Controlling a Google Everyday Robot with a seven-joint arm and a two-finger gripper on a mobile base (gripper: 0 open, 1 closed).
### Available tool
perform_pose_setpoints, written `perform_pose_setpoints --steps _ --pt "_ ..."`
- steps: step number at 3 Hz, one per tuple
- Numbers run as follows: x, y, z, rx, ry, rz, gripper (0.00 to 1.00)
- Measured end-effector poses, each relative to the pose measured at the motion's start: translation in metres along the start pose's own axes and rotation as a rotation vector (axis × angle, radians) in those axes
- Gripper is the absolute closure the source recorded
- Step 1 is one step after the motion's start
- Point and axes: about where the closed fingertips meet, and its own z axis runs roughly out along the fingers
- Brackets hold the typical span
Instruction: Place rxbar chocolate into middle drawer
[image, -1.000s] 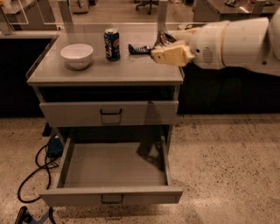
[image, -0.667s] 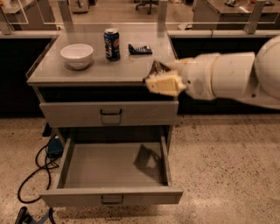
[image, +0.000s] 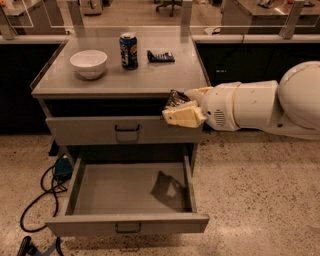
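My gripper hangs in front of the cabinet's right front corner, above the pulled-out drawer. It is shut on the rxbar chocolate, a dark glossy wrapper that sticks up between the cream fingers. The middle drawer is pulled fully out and empty, with a dark handle on its front. The gripper's shadow falls on the drawer floor at the right. The like-fronted drawer above it is shut.
On the cabinet top stand a white bowl, a soda can and a blue-black wrapped bar. A black cable and blue device lie on the floor left of the cabinet. Counters run along the back.
The gripper, holding the bar, has moved from above the cabinet top down and forward, off the top's front edge, to hang over the open drawer's right side.
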Motion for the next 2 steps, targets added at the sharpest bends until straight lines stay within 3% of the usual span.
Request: perform_pose_setpoints --steps 1,2 --pt "0.024 0.002 0.025 0.003 0.021 0.009 1.0" --pt "0.082 0.027 0.078 -0.016 0.068 0.029 1.0"
